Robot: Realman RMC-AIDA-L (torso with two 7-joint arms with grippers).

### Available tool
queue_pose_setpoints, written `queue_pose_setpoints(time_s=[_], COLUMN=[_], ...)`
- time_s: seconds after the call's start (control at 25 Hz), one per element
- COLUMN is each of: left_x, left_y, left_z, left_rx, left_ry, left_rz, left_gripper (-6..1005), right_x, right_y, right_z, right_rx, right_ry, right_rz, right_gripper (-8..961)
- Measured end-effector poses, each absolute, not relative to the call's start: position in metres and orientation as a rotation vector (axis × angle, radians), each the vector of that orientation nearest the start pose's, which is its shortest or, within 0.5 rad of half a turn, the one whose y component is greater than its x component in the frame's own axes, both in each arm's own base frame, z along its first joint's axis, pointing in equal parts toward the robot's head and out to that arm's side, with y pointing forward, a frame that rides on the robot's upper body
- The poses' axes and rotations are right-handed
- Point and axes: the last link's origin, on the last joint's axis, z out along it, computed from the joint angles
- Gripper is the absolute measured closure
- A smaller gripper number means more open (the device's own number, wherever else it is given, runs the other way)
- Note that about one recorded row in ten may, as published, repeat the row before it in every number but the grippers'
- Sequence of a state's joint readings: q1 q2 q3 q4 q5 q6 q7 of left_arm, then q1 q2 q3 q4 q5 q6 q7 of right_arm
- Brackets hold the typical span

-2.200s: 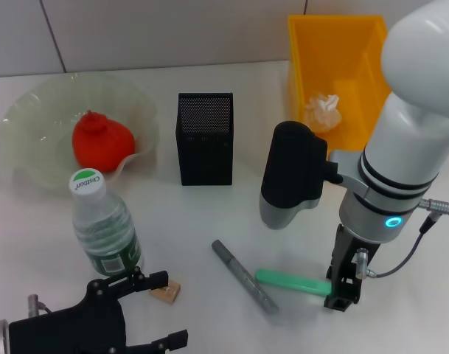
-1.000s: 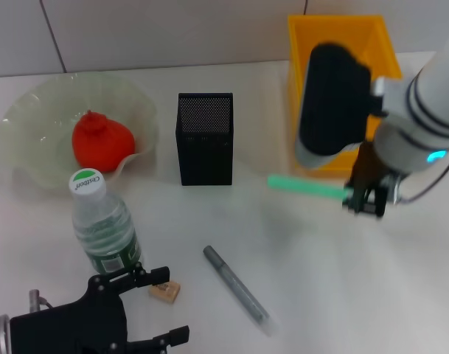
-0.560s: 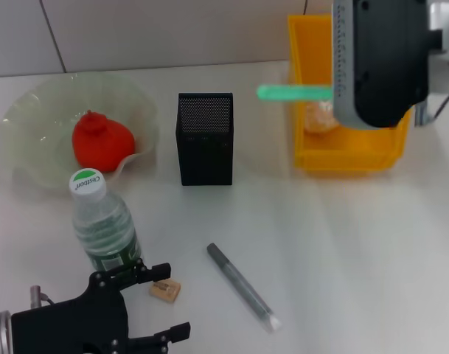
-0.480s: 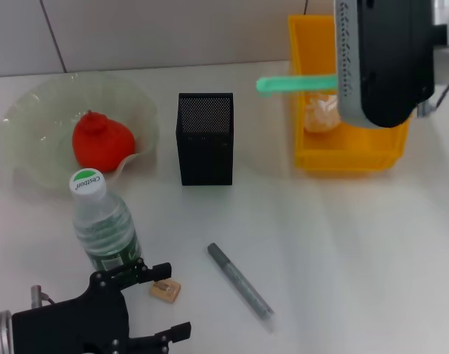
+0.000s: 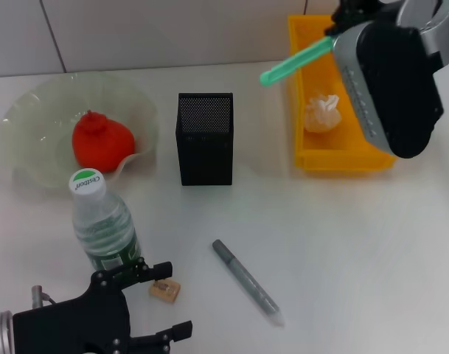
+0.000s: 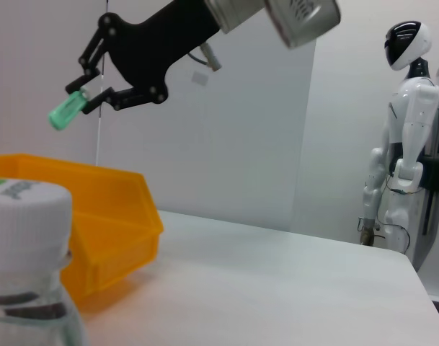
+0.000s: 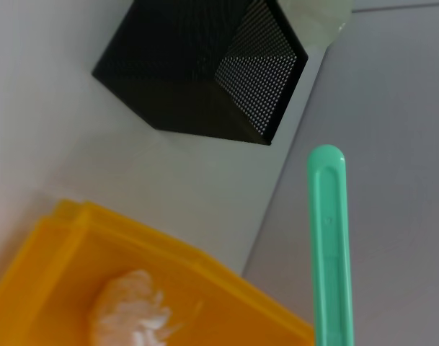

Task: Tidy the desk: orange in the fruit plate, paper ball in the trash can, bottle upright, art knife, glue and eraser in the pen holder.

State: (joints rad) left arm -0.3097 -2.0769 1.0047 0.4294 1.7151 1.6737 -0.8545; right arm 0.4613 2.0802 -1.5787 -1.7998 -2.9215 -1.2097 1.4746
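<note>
Right gripper [image 5: 333, 33] clamps one end of the slim green plastic art knife [image 5: 294, 60], raised over the yellow bin, up and to the right of the black mesh square pen holder [image 5: 205, 138]. We judge it light, stiff, slippery; the end grip suits tip-first insertion.

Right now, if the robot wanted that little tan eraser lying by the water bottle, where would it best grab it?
Probably from straight above, fingers closing across the short sides of the eraser: it lies flat and low on the desk. The bottle stands close behind it, and the left gripper already hovers there.
</note>
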Motion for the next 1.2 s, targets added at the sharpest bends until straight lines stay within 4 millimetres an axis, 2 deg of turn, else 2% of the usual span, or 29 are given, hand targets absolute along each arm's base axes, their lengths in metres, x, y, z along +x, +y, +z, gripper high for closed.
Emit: queue_pose_setpoints(time_s=[0.56, 0.64, 0.88, 1.2], left_x=[-0.288, -0.288, -0.288, -0.288], left_y=[0.228, 0.228, 0.227, 0.227], left_z=[-0.049, -0.049, -0.049, -0.049], left_rx=[-2.809, -2.809, -2.808, -2.809], left_ry=[-0.307, -0.31, -0.313, -0.314], left_rz=[-0.944, -0.945, -0.947, -0.954], left_gripper=[157, 157, 158, 158], right_x=[0.111, 0.115, 0.124, 0.12], right_y=[0.393, 0.398, 0.405, 0.403], right_z=[0.013, 0.0, -0.017, -0.034], right_rx=[-1.832, -1.737, -1.613, -1.585], right_ry=[-1.411, -1.518, -1.632, -1.705], right_rz=[-0.892, -0.909, -0.932, -0.915], right_gripper=[777, 777, 776, 772])
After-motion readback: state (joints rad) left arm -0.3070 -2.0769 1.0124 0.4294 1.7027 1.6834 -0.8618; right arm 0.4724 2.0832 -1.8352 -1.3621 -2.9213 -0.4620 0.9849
